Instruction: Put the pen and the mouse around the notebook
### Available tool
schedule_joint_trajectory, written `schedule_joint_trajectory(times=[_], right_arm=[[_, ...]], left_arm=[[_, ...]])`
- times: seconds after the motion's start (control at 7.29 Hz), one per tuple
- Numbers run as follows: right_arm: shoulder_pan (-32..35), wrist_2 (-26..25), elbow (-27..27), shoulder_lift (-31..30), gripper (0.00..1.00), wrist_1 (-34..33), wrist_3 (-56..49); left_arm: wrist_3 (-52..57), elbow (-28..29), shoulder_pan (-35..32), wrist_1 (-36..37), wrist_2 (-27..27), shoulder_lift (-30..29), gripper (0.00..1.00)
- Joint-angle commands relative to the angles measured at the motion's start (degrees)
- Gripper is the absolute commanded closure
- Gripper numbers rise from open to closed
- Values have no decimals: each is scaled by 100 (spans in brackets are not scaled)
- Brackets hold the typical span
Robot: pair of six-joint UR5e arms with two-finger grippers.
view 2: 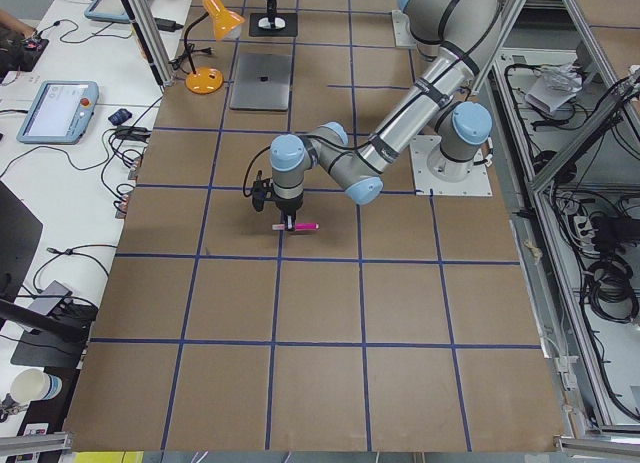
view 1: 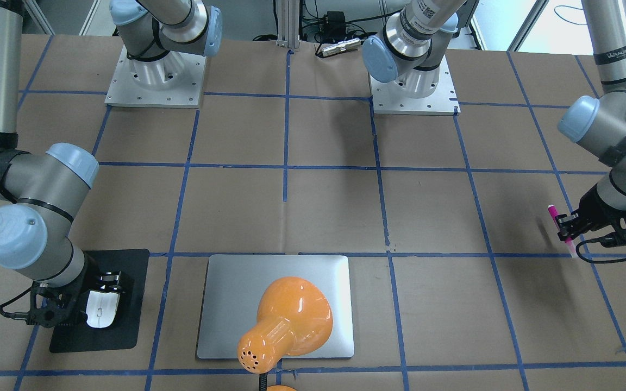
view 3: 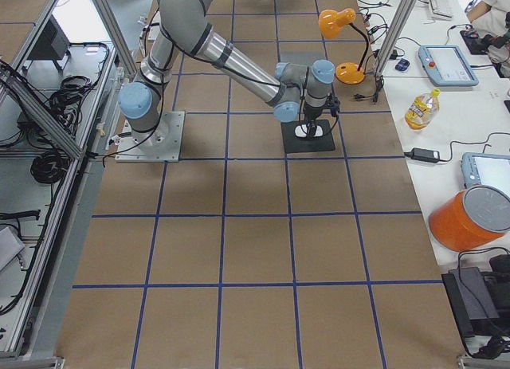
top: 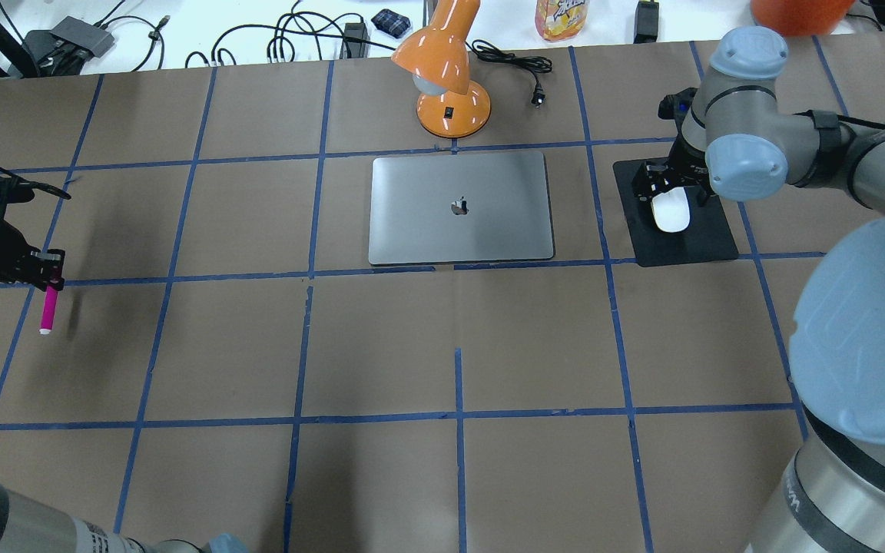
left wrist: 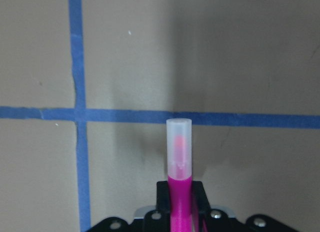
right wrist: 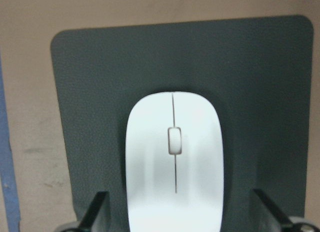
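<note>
Magenta first: the short, slim bright pink pen with a pale translucent cap point(top: 48, 307) is pinched crosswise in the left gripper point(top: 50, 281), fingers closed on the barrel. It is held off the brown paper-covered table with its blue tape grid point(top: 381, 346), judging by the shadow lying apart from it. Position: far left of the table, well apart from the large flat silver-grey notebook point(top: 461, 207).

The grip sits toward the coloured end, cap sticking out free, probably so the slim barrel cannot roll and can be laid down flat. Long axis runs along the table's depth, parallel to the tape line just beside it. Pale end points away from the robot's side in the front view. Level or dipped: hard to say.

Small glossy white oval mouse point(right wrist: 174, 162) rests on the matte black rectangular mat point(right wrist: 260, 91), which lies near the notebook on the robot's right. Right gripper point(right wrist: 180, 202) straddles it, fingers spread with mat showing on either side, touching nothing, so the weight is on the mat. Centre line also runs along the depth, parallel to the notebook's short edges, wheel end away from the fingers.

Orange desk lamp point(top: 450, 84) stands just beyond the notebook's far edge.

Judgement: mouse looks placed; pen is yet to be carried across.
</note>
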Motion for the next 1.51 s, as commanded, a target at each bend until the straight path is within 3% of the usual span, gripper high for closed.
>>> schedule_joint_trajectory(times=[0.0,0.14,0.41,0.55,0.69,0.82,0.96,1.37], right_arm=[[-63,-43,-76,-294,0,284,59],[15,17,-225,-836,0,1052,147],[478,27,-916,-1254,0,2338,636],[873,27,-1530,-1289,0,2900,1275],[1130,70,-2258,-1377,0,4132,1795],[1289,149,-2787,-1595,0,4780,1904],[1308,133,-2897,-1754,0,4926,1923],[1334,89,-2496,-2204,1,4831,1853]], left_arm=[[-1738,20,-622,-4,-188,104,100],[-2557,-50,-956,-13,-503,200,100],[-4593,-146,-1484,-92,-732,359,100],[-5352,-217,-1747,-92,-830,420,100],[-6100,-278,-2046,-127,-761,491,100],[-6942,-375,-2423,-154,-769,509,100],[-7995,-419,-2862,-145,-787,509,100],[-10309,-367,-4093,-31,-778,377,100]])
